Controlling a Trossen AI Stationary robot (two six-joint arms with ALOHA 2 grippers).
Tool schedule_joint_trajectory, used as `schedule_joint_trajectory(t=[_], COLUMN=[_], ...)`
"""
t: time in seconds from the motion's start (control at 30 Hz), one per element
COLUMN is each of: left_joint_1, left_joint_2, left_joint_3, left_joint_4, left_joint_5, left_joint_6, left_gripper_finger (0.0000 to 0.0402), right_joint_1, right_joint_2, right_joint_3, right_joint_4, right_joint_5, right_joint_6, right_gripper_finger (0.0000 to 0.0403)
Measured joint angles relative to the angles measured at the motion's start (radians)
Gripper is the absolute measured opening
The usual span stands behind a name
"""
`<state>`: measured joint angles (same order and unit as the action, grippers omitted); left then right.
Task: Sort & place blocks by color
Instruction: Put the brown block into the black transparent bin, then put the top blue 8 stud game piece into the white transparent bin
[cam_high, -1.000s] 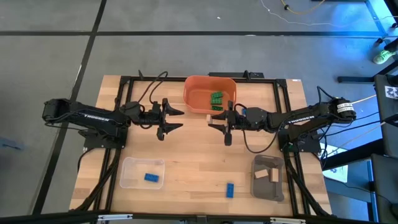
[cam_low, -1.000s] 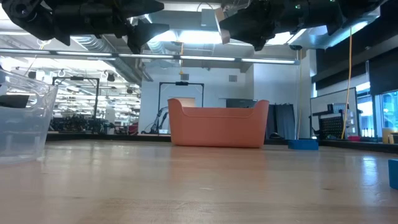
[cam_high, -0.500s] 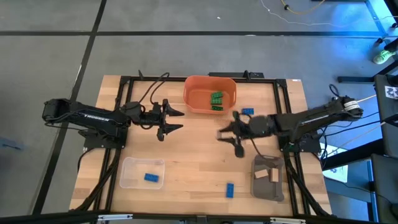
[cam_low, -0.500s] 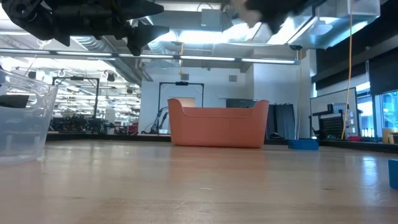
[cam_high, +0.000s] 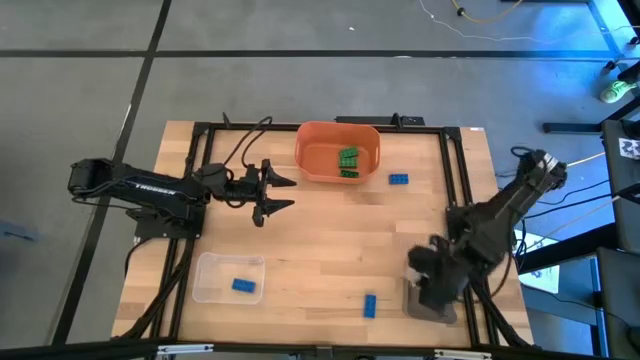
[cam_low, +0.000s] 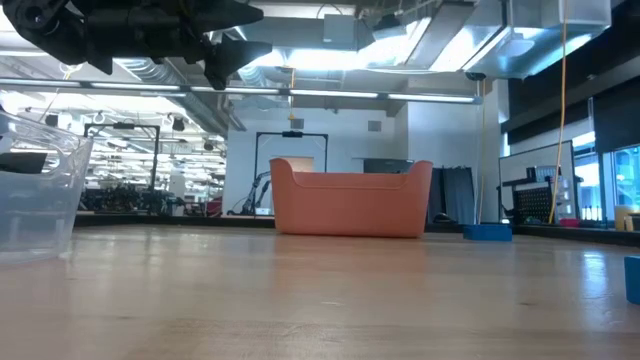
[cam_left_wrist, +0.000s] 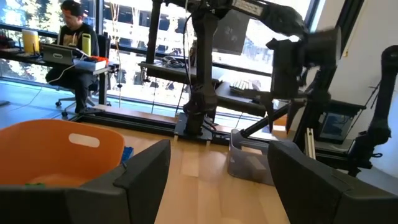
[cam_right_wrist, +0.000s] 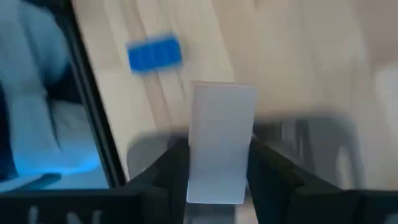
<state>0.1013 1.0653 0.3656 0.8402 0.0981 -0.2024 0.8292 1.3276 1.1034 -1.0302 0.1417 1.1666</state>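
orange bin (cam_high: 312, 150), green blocks (cam_high: 348, 162), blue block (cam_high: 399, 179)

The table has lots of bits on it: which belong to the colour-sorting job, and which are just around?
Part of the job:
- green blocks in the orange bin
- blue blocks
- pale block in the right gripper
- clear tray
- grey tray

Just around:
- person at a desk
- left gripper, waiting open

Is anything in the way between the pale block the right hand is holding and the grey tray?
Nothing visible blocks it. The right hand grips the pale block directly over the grey tray, so only open air lies between them. The left hand waits open, far off near the orange bin.
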Motion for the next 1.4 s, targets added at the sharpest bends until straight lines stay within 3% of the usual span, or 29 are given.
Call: schedule_joint_trajectory(t=[0.17, 0.5, 0.77, 1.03, 1.2, 1.33, 1.4], left_joint_1=[0.000, 0.001, 0.001, 0.001, 0.002, 0.001, 0.001], left_joint_2=[0.000, 0.000, 0.000, 0.000, 0.000, 0.000, 0.000], left_joint_3=[0.000, 0.000, 0.000, 0.000, 0.000, 0.000, 0.000], left_joint_4=[-0.001, 0.000, 0.000, 0.000, 0.000, -0.001, -0.001], left_joint_5=[0.000, -0.003, -0.005, -0.005, -0.005, -0.005, -0.005], left_joint_6=[0.000, 0.003, 0.003, 0.003, 0.003, 0.002, 0.002], left_gripper_finger=[0.0261, 0.0261, 0.0261, 0.0261, 0.0261, 0.0261, 0.0261], right_joint_1=[0.094, 0.094, 0.054, -0.022, -0.083, -0.170, -0.228], right_joint_2=[0.078, 0.208, 0.220, 0.199, 0.161, 0.087, 0.043], right_joint_3=[0.000, 0.000, 0.000, 0.012, 0.084, 0.082, 0.047], right_joint_4=[-0.069, -0.061, -0.087, -0.144, -0.248, -0.190, -0.108], right_joint_5=[-0.068, -0.144, -0.166, -0.316, -0.194, 0.004, 0.023], right_joint_6=[0.189, 0.217, 0.216, -0.001, -0.230, -0.395, -0.477], right_gripper_finger=[0.0126, 0.0130, 0.0246, 0.0271, 0.0272, 0.0272, 0.0268])
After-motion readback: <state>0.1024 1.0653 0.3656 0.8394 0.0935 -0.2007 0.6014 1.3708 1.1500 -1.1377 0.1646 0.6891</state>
